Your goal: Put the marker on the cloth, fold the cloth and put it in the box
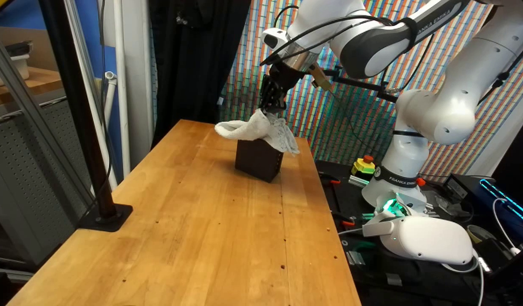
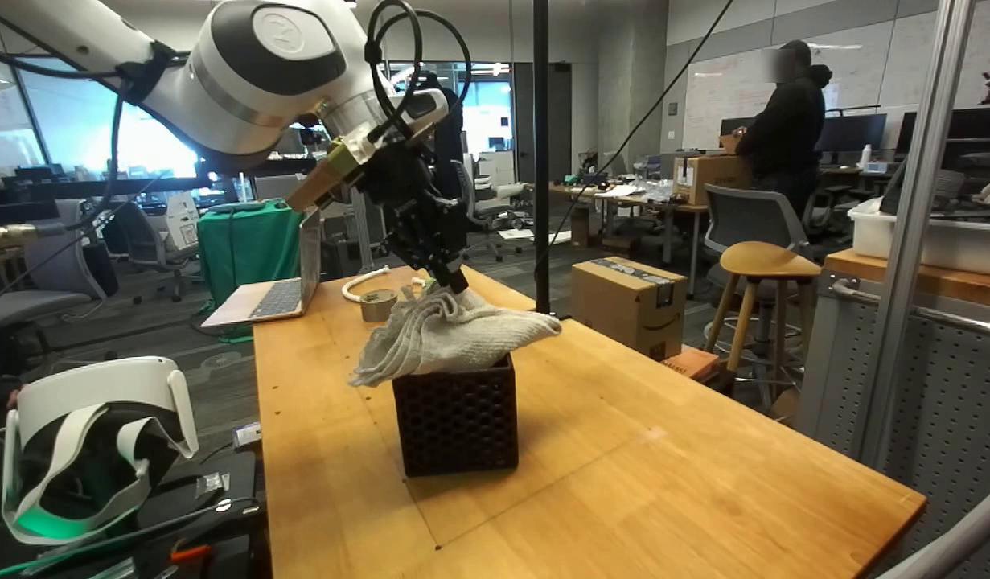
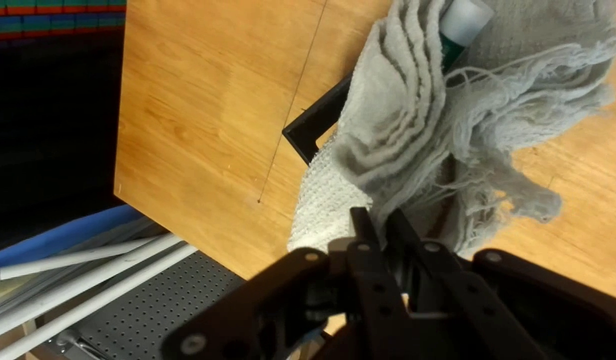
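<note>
The cream cloth (image 1: 255, 126) lies folded and bunched over the mouth of the black box (image 2: 458, 422), its edges hanging past the rim in both exterior views. One corner of the box (image 3: 308, 125) shows from under the cloth (image 3: 393, 100) in the wrist view. The marker (image 3: 463, 25), green with a pale grey end, pokes out between the folds there; the rest of it is covered. Above the box, my gripper (image 3: 379, 215) comes down onto the cloth from above and is shut on a pinched fold. In an exterior view, the gripper (image 2: 454, 281) meets the cloth's top.
On the wooden table (image 1: 227, 238), a tape roll (image 2: 379, 305) and a laptop (image 2: 281, 297) stand beyond the box. A black post (image 1: 102, 191) rises from the table's edge. A white headset (image 1: 431, 240) sits beside the table.
</note>
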Robot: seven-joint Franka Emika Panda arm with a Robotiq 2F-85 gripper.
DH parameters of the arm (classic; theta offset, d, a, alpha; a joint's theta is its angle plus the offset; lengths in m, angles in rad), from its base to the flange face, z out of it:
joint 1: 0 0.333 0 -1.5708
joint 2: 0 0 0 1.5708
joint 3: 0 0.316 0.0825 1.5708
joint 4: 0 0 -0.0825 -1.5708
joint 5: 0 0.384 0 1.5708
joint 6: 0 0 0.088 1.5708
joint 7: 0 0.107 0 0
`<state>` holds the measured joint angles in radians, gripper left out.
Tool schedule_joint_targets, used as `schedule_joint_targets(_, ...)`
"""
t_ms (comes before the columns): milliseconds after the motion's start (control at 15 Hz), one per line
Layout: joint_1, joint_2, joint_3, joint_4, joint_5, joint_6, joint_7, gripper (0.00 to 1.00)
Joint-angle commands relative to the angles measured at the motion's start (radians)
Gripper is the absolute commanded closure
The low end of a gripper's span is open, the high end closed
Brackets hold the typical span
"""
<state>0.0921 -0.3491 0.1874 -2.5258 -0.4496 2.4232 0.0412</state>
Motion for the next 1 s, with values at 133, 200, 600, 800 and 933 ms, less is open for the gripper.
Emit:
schedule_joint_targets(133, 0.036, -0.004, -0.018, -0.018, 0.066, -0.017, -0.115, 0.95)
schedule_joint_targets(200, 0.043, 0.006, -0.015, -0.018, 0.078, -0.019, -0.134, 0.94)
schedule_joint_targets(600, 0.049, 0.055, -0.012, 0.001, 0.091, -0.049, -0.176, 0.94)
schedule_joint_targets(800, 0.031, 0.075, -0.014, 0.022, 0.072, -0.047, -0.153, 0.94)
schedule_joint_targets(933, 0.018, 0.081, -0.02, 0.039, 0.063, -0.044, -0.144, 0.93)
